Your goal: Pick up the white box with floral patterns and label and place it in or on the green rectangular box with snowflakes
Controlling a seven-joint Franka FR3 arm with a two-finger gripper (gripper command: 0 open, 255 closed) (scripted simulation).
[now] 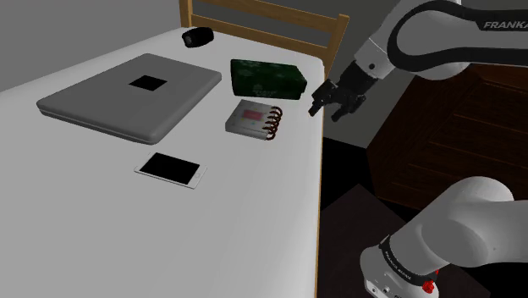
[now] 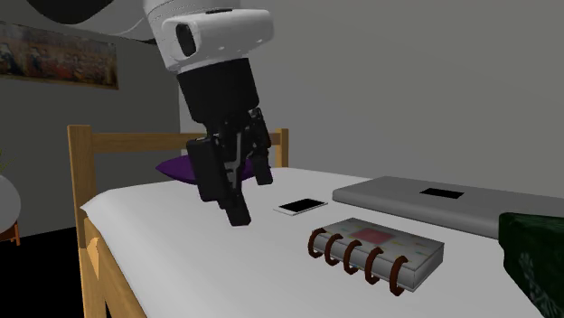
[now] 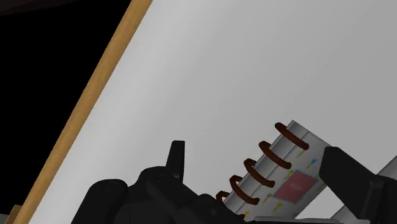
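Observation:
The box to pick is a flat grey-white box [image 1: 254, 118] with a red label and a row of brown rings along one side. It lies on the white bed, also seen in the second exterior view [image 2: 375, 248] and just ahead of the fingers in the wrist view [image 3: 289, 181]. The dark green patterned box [image 1: 267, 78] lies just behind it, partly cut off at the second exterior view's right [image 2: 533, 257]. My black gripper [image 1: 326, 110] hangs open in the air by the bed's edge, to the shoulder view's right of both boxes, holding nothing [image 2: 251, 194] [image 3: 254, 156].
A grey laptop-like slab [image 1: 131, 95] and a white-rimmed phone [image 1: 171, 169] lie on the bed at the shoulder view's left. A small black object [image 1: 197, 36] sits near the wooden headboard [image 1: 262, 17]. A purple cushion [image 2: 176, 169] lies by the wooden rail [image 3: 89, 108].

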